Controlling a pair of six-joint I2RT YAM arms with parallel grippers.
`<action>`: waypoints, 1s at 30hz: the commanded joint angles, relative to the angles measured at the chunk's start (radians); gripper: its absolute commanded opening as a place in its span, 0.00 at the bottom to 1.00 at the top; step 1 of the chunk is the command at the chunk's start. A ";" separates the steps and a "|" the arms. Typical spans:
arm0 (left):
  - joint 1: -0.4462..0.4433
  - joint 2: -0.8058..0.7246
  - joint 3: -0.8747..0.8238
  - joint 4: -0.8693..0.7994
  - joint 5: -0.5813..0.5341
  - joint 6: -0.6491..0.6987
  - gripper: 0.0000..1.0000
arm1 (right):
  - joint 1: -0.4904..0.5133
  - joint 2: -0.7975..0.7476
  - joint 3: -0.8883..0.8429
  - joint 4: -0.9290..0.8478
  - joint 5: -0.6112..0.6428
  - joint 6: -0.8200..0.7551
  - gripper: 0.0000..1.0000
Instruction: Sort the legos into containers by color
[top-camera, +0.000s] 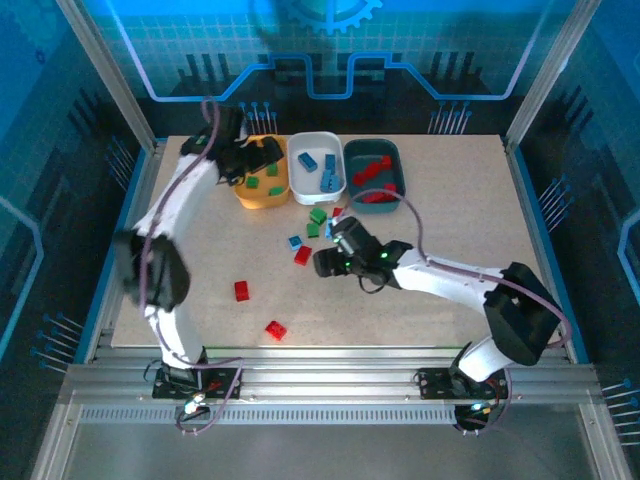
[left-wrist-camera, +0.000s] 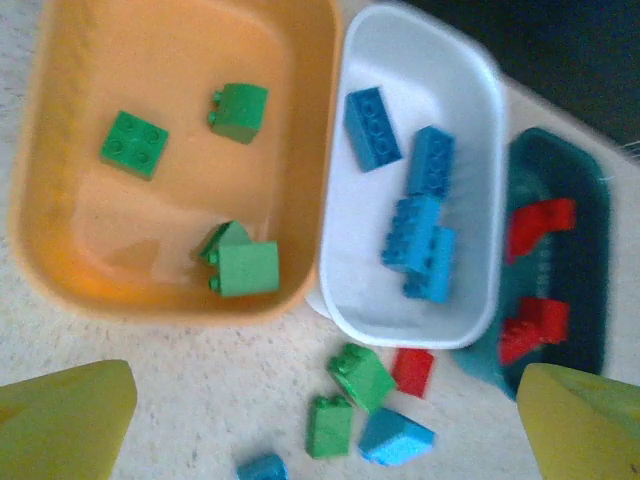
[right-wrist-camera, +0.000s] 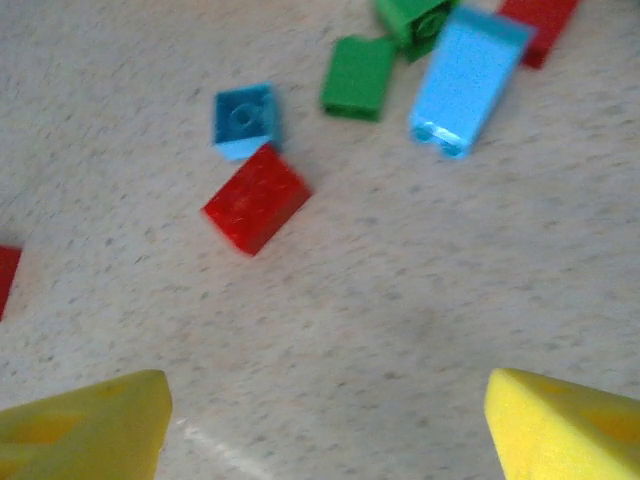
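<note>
Left gripper (left-wrist-camera: 325, 420) held open over orange-yellow tray (left-wrist-camera: 40, 250), right gripper (right-wrist-camera: 325, 420) held open, red lego (right-wrist-camera: 256, 198) seen just ahead.

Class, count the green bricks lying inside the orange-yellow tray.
4 in the orange-yellow tray: one green brick at left, a second green brick upper middle, and a touching pair at the lower wall, third green brick partly behind the fourth green brick.

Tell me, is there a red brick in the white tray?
No, the white tray holds just blue bricks, seen from the left wrist.
</note>
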 joint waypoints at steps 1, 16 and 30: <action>0.033 -0.260 -0.299 0.110 0.015 -0.099 0.99 | 0.065 0.079 0.084 -0.118 0.092 0.126 0.85; 0.098 -0.951 -1.130 0.193 0.105 -0.245 0.99 | 0.081 0.604 0.564 -0.346 0.198 0.282 0.81; 0.098 -0.912 -1.113 0.206 0.134 -0.197 0.99 | 0.049 0.732 0.697 -0.369 0.236 0.262 0.53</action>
